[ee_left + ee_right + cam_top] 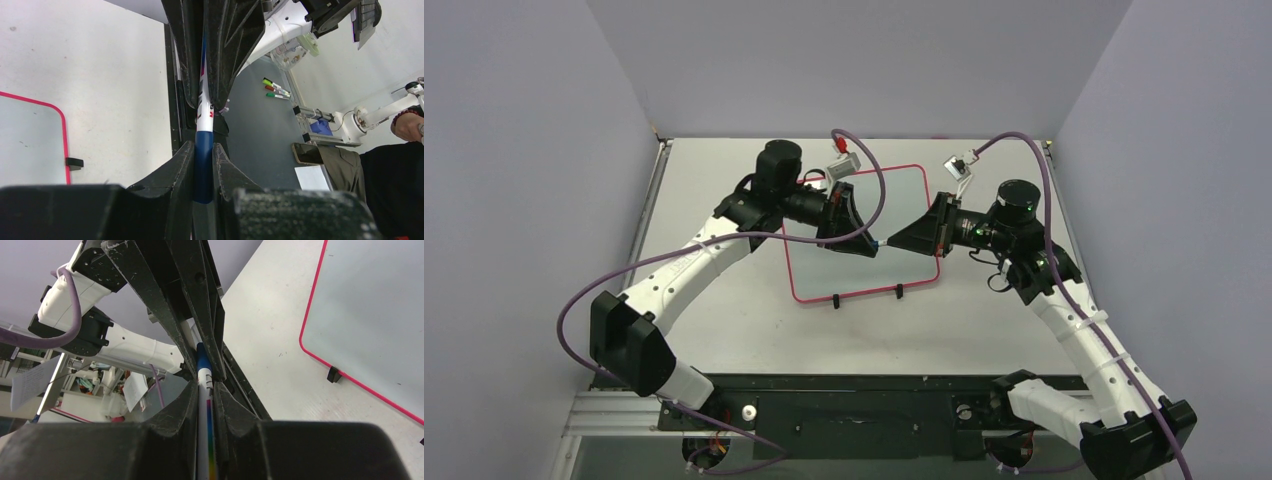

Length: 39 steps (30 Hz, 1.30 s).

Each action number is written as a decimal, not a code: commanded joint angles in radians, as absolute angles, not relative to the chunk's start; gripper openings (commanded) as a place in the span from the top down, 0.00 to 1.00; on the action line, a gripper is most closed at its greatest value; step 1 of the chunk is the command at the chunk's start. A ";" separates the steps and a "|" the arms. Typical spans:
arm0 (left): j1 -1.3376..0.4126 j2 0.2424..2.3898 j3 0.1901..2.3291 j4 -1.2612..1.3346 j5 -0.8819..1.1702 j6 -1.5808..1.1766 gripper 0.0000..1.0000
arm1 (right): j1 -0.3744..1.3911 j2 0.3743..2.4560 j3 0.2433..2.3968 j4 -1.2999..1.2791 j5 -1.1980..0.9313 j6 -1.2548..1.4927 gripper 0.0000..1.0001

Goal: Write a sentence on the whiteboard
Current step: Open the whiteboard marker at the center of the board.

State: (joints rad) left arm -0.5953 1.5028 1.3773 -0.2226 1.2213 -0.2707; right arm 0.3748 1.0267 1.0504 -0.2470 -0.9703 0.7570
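The whiteboard (894, 200), glossy white with a red-pink frame, lies flat mid-table; it also shows as the whiteboard (30, 140) and the whiteboard (370, 315). Above its near half both grippers meet tip to tip on one marker (881, 243). My left gripper (203, 147) is shut on the marker's dark blue cap end (203, 170). My right gripper (202, 385) is shut on the marker's white barrel (205, 405), which carries a rainbow stripe. In the top view the left gripper (869, 245) comes from the left and the right gripper (894, 242) from the right. The marker's tip is hidden.
Two small black feet (836, 302) stick out from the board's near edge. Grey walls close in the table on three sides. Off the table, spare markers (275, 89) lie on a grey surface and a person (400, 170) sits at the right.
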 commanded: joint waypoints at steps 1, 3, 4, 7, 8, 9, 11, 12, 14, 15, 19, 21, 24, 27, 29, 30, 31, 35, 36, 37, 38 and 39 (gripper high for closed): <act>-0.579 1.460 1.392 -0.158 1.207 -0.282 1.00 | 0.389 1.033 1.051 -0.228 -0.936 0.745 1.00; -0.556 1.442 1.358 -0.078 1.218 -0.355 1.00 | 0.379 1.028 1.038 -0.230 -0.930 0.751 1.00; -0.537 1.430 1.336 -0.053 1.225 -0.374 1.00 | 0.367 1.024 1.032 -0.230 -0.930 0.752 1.00; -0.494 1.414 1.309 0.024 1.234 -0.417 1.00 | 0.328 1.013 1.018 -0.230 -0.939 0.762 1.00; -0.485 1.407 1.300 0.027 1.235 -0.417 1.00 | 0.306 1.008 1.013 -0.230 -0.943 0.764 1.00; -0.473 1.404 1.296 0.027 1.234 -0.416 1.00 | 0.293 1.005 1.011 -0.230 -0.956 0.768 1.00; -0.451 1.391 1.280 0.028 1.228 -0.409 1.00 | 0.249 0.997 1.006 -0.230 -0.971 0.770 1.00; -0.443 1.383 1.267 0.026 1.225 -0.407 1.00 | 0.240 0.990 1.004 -0.232 -0.979 0.770 1.00; -0.422 1.370 1.246 0.025 1.213 -0.398 1.00 | 0.225 0.985 1.007 -0.236 -0.979 0.770 1.00; -0.407 1.366 1.241 0.023 1.204 -0.392 1.00 | 0.223 0.983 1.008 -0.237 -0.979 0.771 1.00; -0.357 1.325 1.193 0.002 1.115 -0.371 1.00 | 0.222 0.976 1.010 -0.244 -0.961 0.768 1.00; -0.322 1.292 1.144 0.002 1.022 -0.375 1.00 | 0.220 0.971 1.012 -0.259 -0.941 0.753 1.00; -0.284 1.234 1.104 -0.079 0.868 -0.368 1.00 | 0.220 0.966 1.024 -0.329 -0.883 0.697 1.00; -0.252 1.188 1.052 -0.139 0.694 -0.354 1.00 | 0.220 0.963 1.034 -0.369 -0.842 0.665 1.00; -0.243 1.141 1.019 -0.179 0.582 -0.346 1.00 | 0.224 0.959 1.038 -0.397 -0.808 0.646 1.00; -0.234 1.128 1.004 -0.193 0.516 -0.355 1.00 | 0.225 0.957 1.039 -0.411 -0.786 0.634 1.00; -0.228 1.106 0.974 -0.194 0.485 -0.363 1.00 | 0.226 0.954 1.040 -0.417 -0.776 0.629 1.00; -0.203 1.043 0.852 -0.178 0.232 -0.486 1.00 | 0.236 0.950 1.042 -0.445 -0.718 0.599 1.00; -0.197 1.036 0.831 -0.176 0.162 -0.530 1.00 | 0.239 0.949 1.043 -0.452 -0.698 0.594 1.00; -0.195 1.021 0.792 -0.175 0.131 -0.546 1.00 | 0.242 0.949 1.043 -0.455 -0.681 0.592 1.00; -0.192 1.015 0.776 -0.176 0.077 -0.572 1.00 | 0.248 0.949 1.042 -0.462 -0.673 0.587 1.00; -0.191 1.002 0.743 -0.179 0.047 -0.582 1.00 | 0.250 0.948 1.041 -0.466 -0.656 0.585 1.00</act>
